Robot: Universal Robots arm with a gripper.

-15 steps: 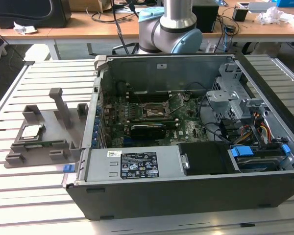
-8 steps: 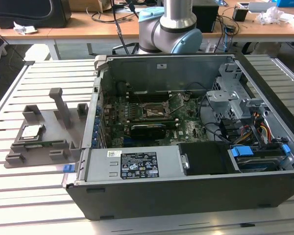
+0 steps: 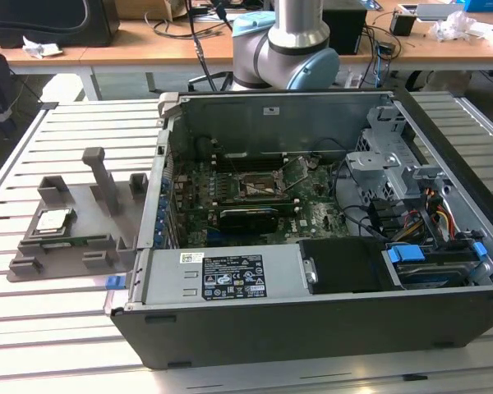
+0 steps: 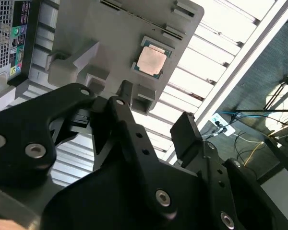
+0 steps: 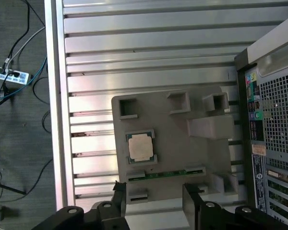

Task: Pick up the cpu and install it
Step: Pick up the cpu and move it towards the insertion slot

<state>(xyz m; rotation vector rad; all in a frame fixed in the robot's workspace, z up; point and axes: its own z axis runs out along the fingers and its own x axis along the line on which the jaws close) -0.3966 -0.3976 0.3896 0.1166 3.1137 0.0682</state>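
The cpu point(image 3: 51, 220) is a flat silver square lying in a recess of the grey plastic tray point(image 3: 82, 205), on the slatted table at the exterior view's left. Both wrist views look down on the cpu point(image 5: 141, 147) point(image 4: 152, 61) and the tray point(image 5: 182, 143) point(image 4: 110, 28). My gripper point(image 5: 154, 203) hovers well above the tray, off to one side of the chip. It is open, and nothing is between its black fingers point(image 4: 185, 134). The black socket point(image 3: 259, 185) with its metal frame sits on the motherboard inside the opened computer case point(image 3: 230, 336).
The arm's grey joint point(image 3: 287, 45) stands behind the case. Inside the case are a drive cage point(image 3: 386, 164), coloured cables point(image 3: 431, 222) and a power supply point(image 3: 222, 275). The slatted table point(image 5: 149, 57) ends at an edge rail point(image 5: 53, 96), with a power strip point(image 5: 9, 75) on the floor beyond.
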